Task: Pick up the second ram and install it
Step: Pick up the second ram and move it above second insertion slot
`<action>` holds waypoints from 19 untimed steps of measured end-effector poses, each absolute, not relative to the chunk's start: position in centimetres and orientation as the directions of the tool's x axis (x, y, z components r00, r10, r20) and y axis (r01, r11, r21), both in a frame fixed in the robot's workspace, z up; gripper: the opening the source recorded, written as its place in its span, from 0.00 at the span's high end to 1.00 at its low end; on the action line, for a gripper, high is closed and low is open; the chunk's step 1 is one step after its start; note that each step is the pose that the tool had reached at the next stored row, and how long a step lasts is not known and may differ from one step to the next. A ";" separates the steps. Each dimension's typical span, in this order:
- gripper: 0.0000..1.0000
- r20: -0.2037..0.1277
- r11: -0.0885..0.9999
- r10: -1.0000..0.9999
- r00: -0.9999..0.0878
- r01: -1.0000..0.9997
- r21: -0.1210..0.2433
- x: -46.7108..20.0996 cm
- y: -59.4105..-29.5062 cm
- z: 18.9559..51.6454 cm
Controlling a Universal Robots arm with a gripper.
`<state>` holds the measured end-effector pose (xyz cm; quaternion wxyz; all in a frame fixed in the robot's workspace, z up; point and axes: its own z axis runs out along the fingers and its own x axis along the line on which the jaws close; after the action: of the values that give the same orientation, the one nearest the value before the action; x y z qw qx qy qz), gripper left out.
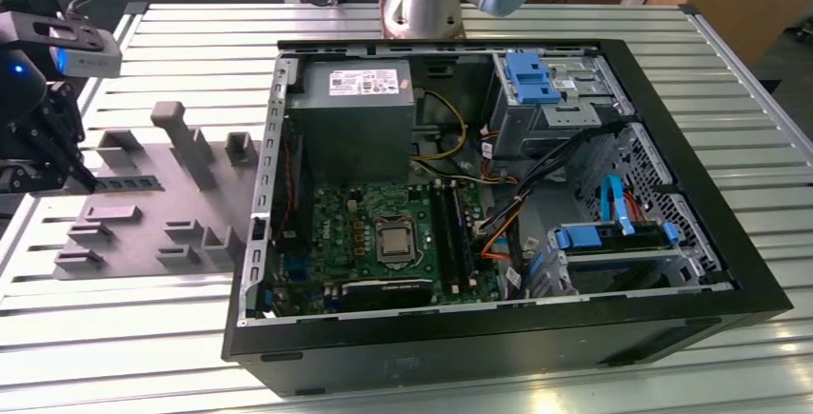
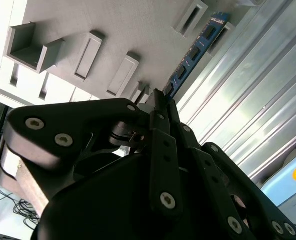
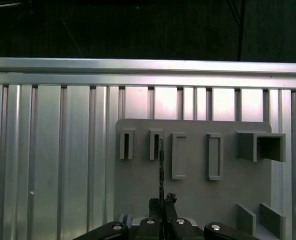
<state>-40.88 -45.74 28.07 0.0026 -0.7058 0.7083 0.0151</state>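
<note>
In the exterior view the gripper [image 1: 70, 171] hangs over the grey fixture plate [image 1: 152, 219], with the open computer case [image 1: 508, 195] well apart toward the exterior view's right. In the second wrist view its fingers are pinched narrow on one end of the second ram [image 2: 194, 51], which runs straight out from the fingertips along the plate's edge. In the first wrist view the stick shows edge-on, reaching from the fingertips toward a slotted block [image 3: 155, 144].

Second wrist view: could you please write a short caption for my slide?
Gripper closed on the blue second ram at the grey fixture plate.
</note>
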 end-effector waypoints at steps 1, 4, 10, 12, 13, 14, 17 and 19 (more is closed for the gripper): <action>0.86 -0.025 0.003 -1.000 -0.004 -1.000 0.018 -40.9 -45.7 28.1; 0.86 -0.025 0.003 -1.000 -0.004 -1.000 0.018 -40.9 -45.7 28.1; 0.86 -0.025 0.003 -1.000 -0.004 -1.000 0.018 -40.9 -45.7 28.3; 0.86 -0.025 0.003 -1.000 -0.004 -1.000 0.018 -40.9 -45.7 28.4; 0.86 -0.025 0.003 -1.000 -0.004 -1.000 0.018 -40.9 -45.7 28.4; 0.86 -0.025 0.003 -1.000 -0.004 -1.000 0.018 -40.9 -45.7 28.4; 0.86 -0.025 0.003 -1.000 -0.004 -1.000 0.018 -40.9 -45.7 28.5; 0.86 -0.025 0.003 -1.000 -0.004 -1.000 0.018 -40.9 -45.7 28.6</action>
<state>-40.86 -45.74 28.64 0.0026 -0.7058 0.7083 0.0151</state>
